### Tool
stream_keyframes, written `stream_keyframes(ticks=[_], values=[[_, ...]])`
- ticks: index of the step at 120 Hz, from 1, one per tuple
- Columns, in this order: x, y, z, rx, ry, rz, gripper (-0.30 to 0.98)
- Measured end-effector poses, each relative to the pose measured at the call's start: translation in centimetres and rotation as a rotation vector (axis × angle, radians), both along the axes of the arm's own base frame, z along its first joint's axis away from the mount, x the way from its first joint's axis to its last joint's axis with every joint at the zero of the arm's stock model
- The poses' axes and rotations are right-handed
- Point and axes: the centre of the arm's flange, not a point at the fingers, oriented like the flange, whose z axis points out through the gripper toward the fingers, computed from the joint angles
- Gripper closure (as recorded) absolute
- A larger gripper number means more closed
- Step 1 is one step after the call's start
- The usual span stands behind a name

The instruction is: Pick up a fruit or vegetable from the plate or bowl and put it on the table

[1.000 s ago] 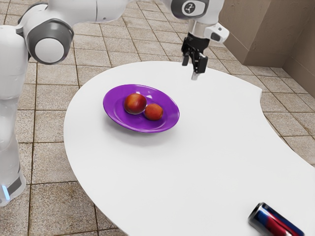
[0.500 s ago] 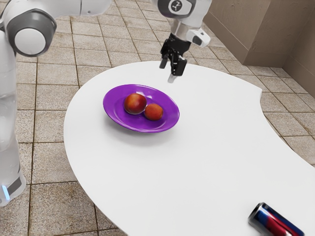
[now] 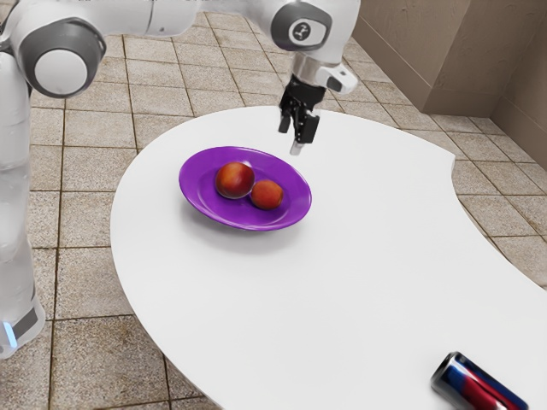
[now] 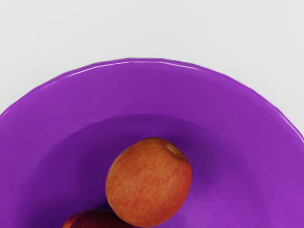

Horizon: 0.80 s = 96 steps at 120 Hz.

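Table [image 3: 359,256] is white and curvy; purple plate [image 3: 295,203] sits on it; gripper [image 3: 296,137] hangs up near the plate, fingers spread apart; soda can [image 3: 475,386] lies well away; bigger red fruit [image 3: 234,180] and smaller orange-red fruit [image 3: 267,195] both sit in the plate

White arm, dark grey joint rings

White table [image 3: 342,282]: smooth top, rounded end at the exterior view's left, inward-curving edge at its right. Purple wide-rimmed plate [image 3: 295,203] rests upright near the rounded end. Blue-and-red drinks can [image 3: 474,384] lies on its side, well apart from the plate, farther from that end.
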Motion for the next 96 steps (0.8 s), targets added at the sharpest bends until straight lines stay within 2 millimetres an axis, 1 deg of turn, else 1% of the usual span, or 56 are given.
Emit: stream_keyframes(ticks=[14,47,83,96], values=[[0.2,-0.7,-2.1,0.009,0.013,-0.085,0.00],[-1.1,0.6,-5.0,0.046,0.039,-0.242,0.00],[-3.1,0.3,-5.9,0.035,0.038,-0.367,0.00],[-3.4,-0.3,-7.2,0.019,0.058,-0.405,0.00]])
